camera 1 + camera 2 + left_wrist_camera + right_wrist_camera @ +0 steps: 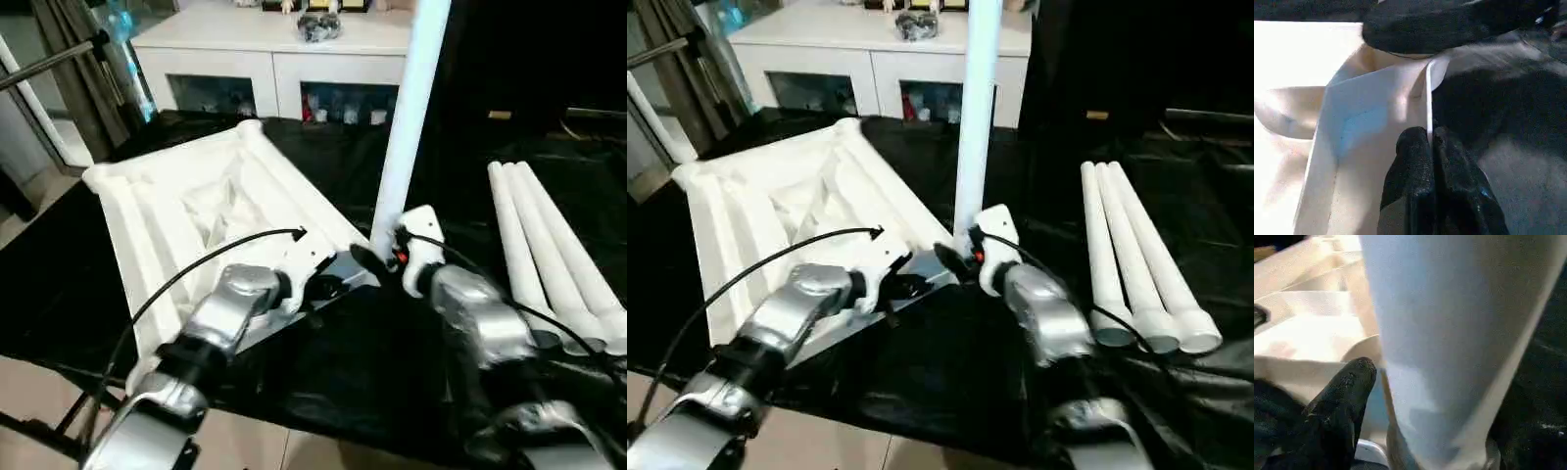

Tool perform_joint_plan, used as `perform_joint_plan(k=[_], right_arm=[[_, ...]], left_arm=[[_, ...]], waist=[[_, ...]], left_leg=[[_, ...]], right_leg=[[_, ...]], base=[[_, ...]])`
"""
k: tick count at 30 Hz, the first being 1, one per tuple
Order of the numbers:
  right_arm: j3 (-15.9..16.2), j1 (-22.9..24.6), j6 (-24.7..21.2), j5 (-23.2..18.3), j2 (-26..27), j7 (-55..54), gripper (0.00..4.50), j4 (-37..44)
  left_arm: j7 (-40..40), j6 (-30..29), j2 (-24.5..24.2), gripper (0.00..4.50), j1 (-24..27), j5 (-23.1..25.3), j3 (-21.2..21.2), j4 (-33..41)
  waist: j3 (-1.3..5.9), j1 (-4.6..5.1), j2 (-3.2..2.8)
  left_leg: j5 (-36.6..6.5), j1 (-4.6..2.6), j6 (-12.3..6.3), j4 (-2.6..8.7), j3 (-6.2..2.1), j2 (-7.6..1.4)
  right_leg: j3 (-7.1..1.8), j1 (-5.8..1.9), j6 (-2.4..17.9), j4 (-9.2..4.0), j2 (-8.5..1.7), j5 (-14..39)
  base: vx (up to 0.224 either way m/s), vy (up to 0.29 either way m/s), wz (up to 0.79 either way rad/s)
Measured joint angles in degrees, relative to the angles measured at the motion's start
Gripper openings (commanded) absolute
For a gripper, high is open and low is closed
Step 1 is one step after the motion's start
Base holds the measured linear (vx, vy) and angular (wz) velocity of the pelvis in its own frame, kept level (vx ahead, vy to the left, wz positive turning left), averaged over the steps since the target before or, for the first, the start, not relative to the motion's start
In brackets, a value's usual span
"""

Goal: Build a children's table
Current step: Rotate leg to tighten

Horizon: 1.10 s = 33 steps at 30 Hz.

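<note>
Left eye view: the children's table top (186, 211) lies underside up, tilted, on a black-draped tabletop (343, 382). 1 white leg (407, 117) stands upright in its near corner socket. The left end effector (1432, 183) is closed, pinching the thin rim of the top near that corner. The right end effector (1400, 401) sits around the base of the standing leg, apparently with a gap, not clamped. 3 spare legs (1136, 264) lie side by side, well apart to the right.
</note>
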State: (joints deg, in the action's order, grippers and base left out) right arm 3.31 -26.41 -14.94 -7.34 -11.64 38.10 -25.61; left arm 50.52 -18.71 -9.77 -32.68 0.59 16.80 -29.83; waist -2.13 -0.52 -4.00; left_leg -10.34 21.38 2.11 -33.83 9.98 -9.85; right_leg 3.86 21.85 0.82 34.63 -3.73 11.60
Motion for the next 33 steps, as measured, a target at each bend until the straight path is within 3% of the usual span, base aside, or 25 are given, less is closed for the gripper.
perform_joint_plan(k=[4, 8, 12, 17, 26, 30, 33], right_arm=[[1.83, 1.91, -0.97, -2.28, -4.63, 9.85, 3.55, 3.78], [3.98, 3.4, -1.41, -4.14, -9.01, 19.33, 3.55, 6.75], [4.37, 4.19, -1.36, -4.31, -10.58, 22.91, 3.18, 7.48], [6.45, 5.54, -4.59, -6.36, -13.2, 28.39, 2.71, 10.49], [6.52, 5.55, -3.51, -6.25, -13.59, 29.35, 2.29, 11.5], [5.38, 6.1, -3.39, -5.58, -13.2, 26.52, 2.22, 11.4], [2.51, 5.52, -2.37, -3.02, -9.12, 16.79, 2.14, 8.66]], left_arm=[[5.54, 0.75, -2.46, 0.0, 1.51, -1.11, 1.09, 2.96], [11.63, 1.42, -5.47, 0.0, 2.5, -2.77, 1.81, 4.95], [14.44, 1.45, -6.58, 0.0, 2.89, -3.15, 2.19, 5.51], [19.58, -0.36, -9.36, 0.0, 4.78, -4.57, 3.3, 9.14], [19.75, -0.62, -9.41, 0.0, 4.81, -4.77, 3.25, 9.74], [15.95, -0.61, -6.97, 0.0, 3.86, -4.08, 3.12, 7.35], [9.35, -1.43, -3.01, 0.0, 1.29, -2.36, 1.75, 2.56]], waist=[[-0.01, -1.13, -0.01], [-0.01, -2.06, -0.12], [-0.02, -2.86, -0.11], [-0.04, -3.25, -0.1], [-0.02, -3.32, -0.15], [0.0, -3.48, -0.23], [0.02, -2.92, -0.25]], left_leg=[[-0.02, 0.15, -0.01, 0.34, 0.03, -0.06], [0.08, 0.77, -0.25, 0.29, 0.02, -0.13], [0.07, 0.79, -0.29, 0.13, 0.03, -0.13], [-0.09, 0.71, 0.0, 0.08, 0.03, -0.13], [-0.09, 0.61, 0.0, -0.01, 0.03, -0.12], [-0.04, 0.54, -0.06, -0.09, 0.03, -0.13], [0.02, 0.26, -0.07, -0.15, 0.03, -0.13]], right_leg=[[0.02, 0.14, 0.01, -0.18, 0.11, 0.02], [0.07, 0.61, 0.04, -0.2, 0.17, 0.04], [0.05, 0.62, 0.08, -0.16, 0.15, -0.01], [0.03, 0.51, 0.08, -0.14, 0.14, -0.02], [0.01, 0.37, 0.08, -0.12, 0.13, -0.03], [-0.02, 0.19, 0.07, -0.09, 0.13, -0.03], [-0.06, -0.04, 0.06, -0.05, 0.11, -0.04]], base=[[0.0, 0.0, 0.0], [0.0, 0.0, 0.0], [0.0, 0.0, 0.0], [0.0, 0.0, 0.0], [0.0, 0.0, 0.0], [0.0, 0.0, 0.0], [0.0, 0.0, 0.0]])
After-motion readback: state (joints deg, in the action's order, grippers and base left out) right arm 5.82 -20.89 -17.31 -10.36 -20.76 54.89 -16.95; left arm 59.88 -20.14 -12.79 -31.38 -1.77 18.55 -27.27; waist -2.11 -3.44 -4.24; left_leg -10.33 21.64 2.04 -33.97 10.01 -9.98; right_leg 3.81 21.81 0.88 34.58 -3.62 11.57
